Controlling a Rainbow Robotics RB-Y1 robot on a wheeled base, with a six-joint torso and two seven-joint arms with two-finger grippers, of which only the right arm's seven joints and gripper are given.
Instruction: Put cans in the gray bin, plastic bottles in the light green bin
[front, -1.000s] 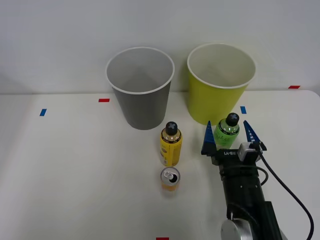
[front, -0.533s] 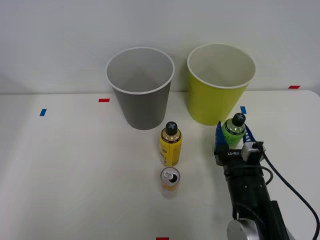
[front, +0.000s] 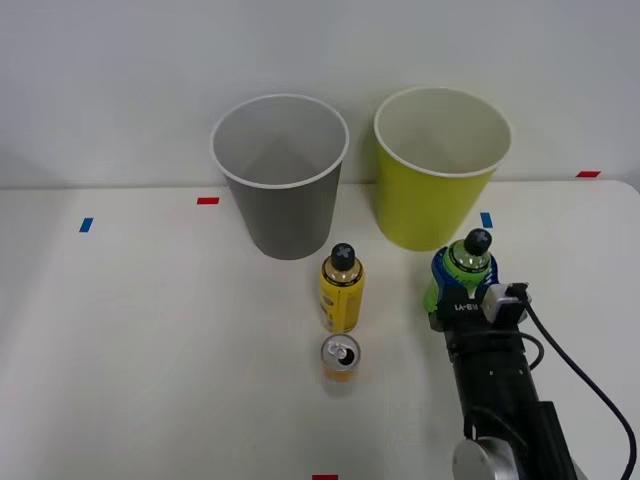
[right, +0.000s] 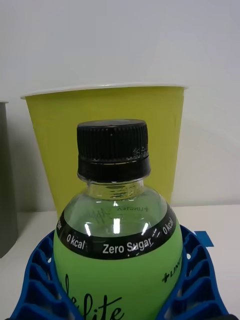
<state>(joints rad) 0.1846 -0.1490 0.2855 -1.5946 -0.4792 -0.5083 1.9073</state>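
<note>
The right pincer (front: 462, 280) is seen closed around the slim bright green plastic bottle with a black screw cap (front: 463, 268), blue ribbed fingers (right: 37, 280) wrapped on both sides of the body below the shoulder; in the wrist view the bottle (right: 116, 235) is seated between the finger pads, cap upright. The bottle is held just in front of the tall round yellow-green bin with a white rim (front: 441, 170), near its base and not over the opening; it is not yet lifted off the white surface (front: 150, 350).

Progress: nothing is seen sorted yet. The pale inside of the yellow-green bin appears bare as far as is visible, and the same is judged for the tall round dark gray bin with a white rim (front: 281, 175), though the bottoms are partly hidden. The first grasp is judged done; the lift and the drop into the yellow-green bin are left.

Left on the surface: a yellow bottle with a black cap (front: 342, 290), standing upright in front of the gray bin, and the short orange-and-pale drink can with a silver top and pull tab (front: 340, 358), upright just in front of it. The can is judged due for the gray bin and the yellow bottle for the yellow-green bin, so most of the task remains
</note>
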